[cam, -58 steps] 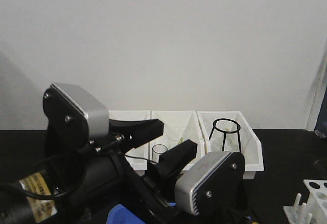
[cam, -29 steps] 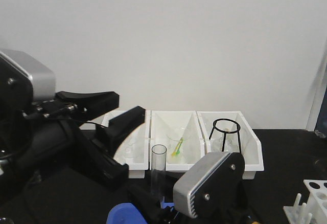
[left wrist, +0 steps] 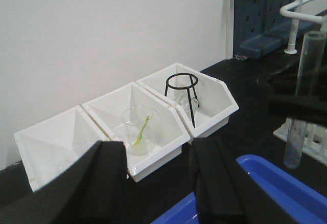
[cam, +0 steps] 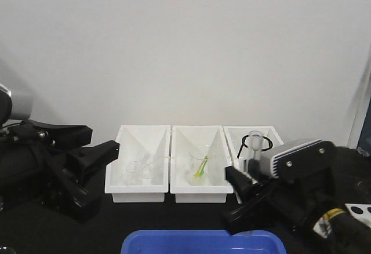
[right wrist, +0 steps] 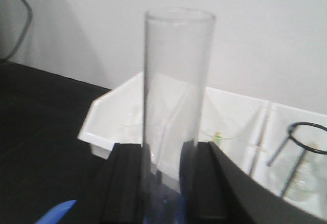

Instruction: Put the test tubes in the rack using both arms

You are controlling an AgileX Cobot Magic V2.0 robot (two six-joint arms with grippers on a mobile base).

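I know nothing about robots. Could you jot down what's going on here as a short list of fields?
Left tool: open, empty
Right tool: shut on an upright test tube
Bins: three white, in a row
Middle bin: clear glass vessel with a yellow-green item inside
Right bin: black wire ring stand
Front: blue tray

Three white bins side by side on black desk (cam: 174, 213) against white wall (cam: 185, 45): left bin (cam: 136, 196) with faint clear glassware (cam: 139, 170). Middle bin (cam: 200, 197) holds glass flask (left wrist: 138, 132) with yellow-green stick (left wrist: 143, 128). Right bin (left wrist: 217, 119) holds upright black wire tripod (left wrist: 190, 106). Blue tray (cam: 197, 242) near front. Blue pegboard (left wrist: 271, 9) far right.
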